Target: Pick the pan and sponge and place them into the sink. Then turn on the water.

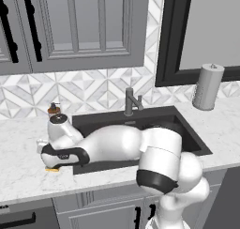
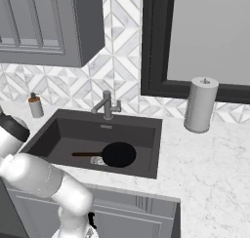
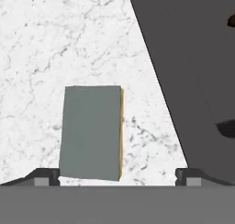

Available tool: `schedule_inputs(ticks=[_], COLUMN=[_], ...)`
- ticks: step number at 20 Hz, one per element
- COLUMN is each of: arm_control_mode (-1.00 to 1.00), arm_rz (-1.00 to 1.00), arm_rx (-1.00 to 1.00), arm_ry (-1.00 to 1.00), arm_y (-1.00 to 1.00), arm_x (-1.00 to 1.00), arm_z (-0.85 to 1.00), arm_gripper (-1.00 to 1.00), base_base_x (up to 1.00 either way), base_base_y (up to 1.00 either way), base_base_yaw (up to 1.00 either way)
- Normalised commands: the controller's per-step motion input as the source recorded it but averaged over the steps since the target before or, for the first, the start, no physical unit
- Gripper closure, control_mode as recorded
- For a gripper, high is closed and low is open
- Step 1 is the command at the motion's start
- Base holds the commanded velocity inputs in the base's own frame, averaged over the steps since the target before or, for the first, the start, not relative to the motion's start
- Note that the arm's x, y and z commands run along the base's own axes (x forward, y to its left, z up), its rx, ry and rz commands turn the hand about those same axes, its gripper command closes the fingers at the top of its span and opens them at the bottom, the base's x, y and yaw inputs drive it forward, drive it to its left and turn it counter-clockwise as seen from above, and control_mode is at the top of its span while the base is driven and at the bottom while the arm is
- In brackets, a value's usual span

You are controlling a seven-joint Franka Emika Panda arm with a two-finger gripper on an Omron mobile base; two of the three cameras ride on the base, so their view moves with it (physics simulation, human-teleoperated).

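The arm bends low leftward, its empty, wide-open end effector [image 3: 118, 176] straddling the sponge [image 3: 92, 132] on the counter [image 3: 55, 44].

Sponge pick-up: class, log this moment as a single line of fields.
pan: in sink | sponge: flat on counter beside sink | gripper: jaws open, either side of sponge, no grip yet | faucet: no water running
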Motion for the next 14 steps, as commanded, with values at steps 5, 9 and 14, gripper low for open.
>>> schedule_inputs(ticks=[5,9,14], arm_control_mode=[-1.0,-1.0,-1.0], arm_rz=[0.0,0.0,0.0], arm_rx=[-0.04,-0.03,-0.01], arm_ry=[0.0,0.0,0.0], arm_y=[0.26,0.18,0.01], arm_x=[0.16,0.14,0.01], arm_z=[-0.27,-0.27,-0.47], arm_gripper=[-1.0,-1.0,-1.0], base_base_x=[0.0,0.0,0.0], base_base_y=[0.0,0.0,0.0], base_base_yaw=[0.0,0.0,0.0])
